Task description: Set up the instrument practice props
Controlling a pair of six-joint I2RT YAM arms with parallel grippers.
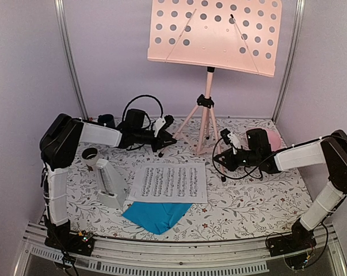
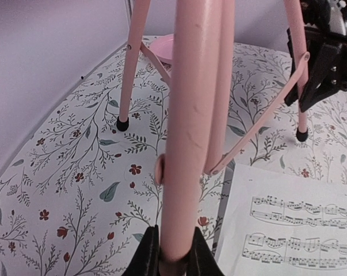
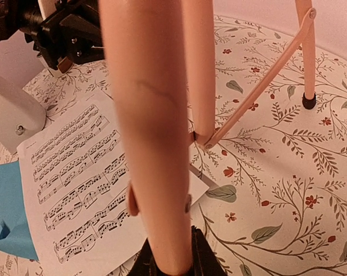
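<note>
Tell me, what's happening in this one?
Both arms hold the pink tripod music stand with hole-punched tray: the left gripper and right gripper each clamp one leg. Its tray is bare. The white printed music sheet lies flat on the table, overlapping the bright blue sheet, with the small white pyramid-shaped metronome beside them.

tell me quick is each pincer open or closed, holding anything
left pincer: closed on a leg of the pink music stand
right pincer: closed on another leg of it

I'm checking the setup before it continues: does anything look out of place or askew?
The blue sheet lies skewed, partly under the white sheet on the table; neither is on the stand's tray.
</note>
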